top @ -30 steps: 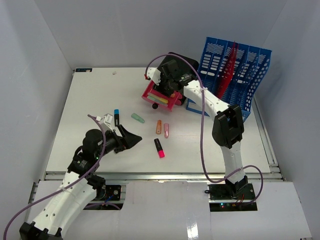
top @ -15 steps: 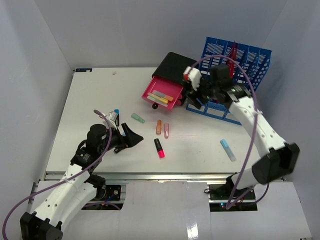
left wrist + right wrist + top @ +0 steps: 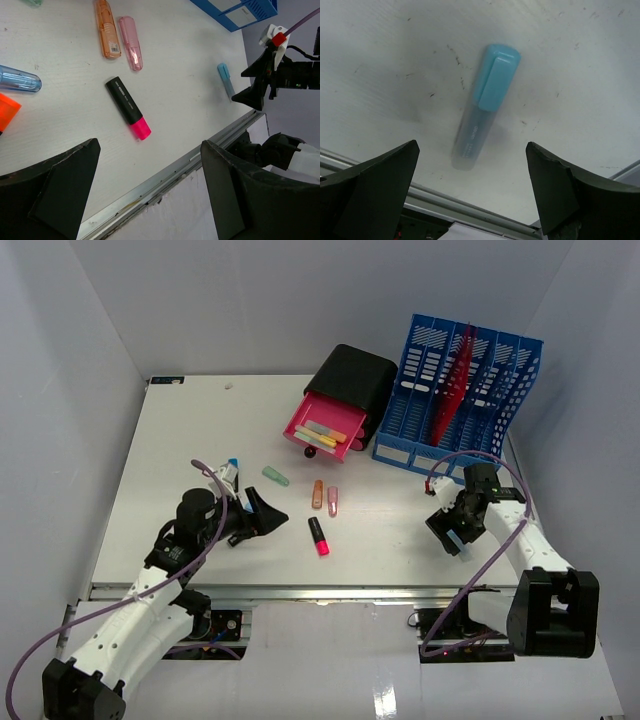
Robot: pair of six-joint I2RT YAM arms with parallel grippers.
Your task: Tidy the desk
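Note:
The white desk (image 3: pixel 180 440) holds loose highlighters. A light blue one (image 3: pixel 482 105) lies near the front right; my right gripper (image 3: pixel 471 147) hovers over it, open, a finger on each side, not touching. From above, that gripper (image 3: pixel 450 532) hides part of it. My left gripper (image 3: pixel 262 512) is open and empty at the front left. Ahead of it in the left wrist view lie a black and pink highlighter (image 3: pixel 128 107), an orange one (image 3: pixel 107 28) and a pink one (image 3: pixel 130 42). A green one (image 3: pixel 275 476) lies further back.
A black drawer unit (image 3: pixel 350 380) stands at the back with its pink drawer (image 3: pixel 325 432) pulled open, highlighters inside. A blue file rack (image 3: pixel 460 400) stands to its right. A metal rail (image 3: pixel 300 590) runs along the front edge. A blue-capped marker (image 3: pixel 233 468) lies beside my left arm.
My right arm swung from the pink drawer to the front right, and its jaws widened over the light blue highlighter. My left arm has hardly moved.

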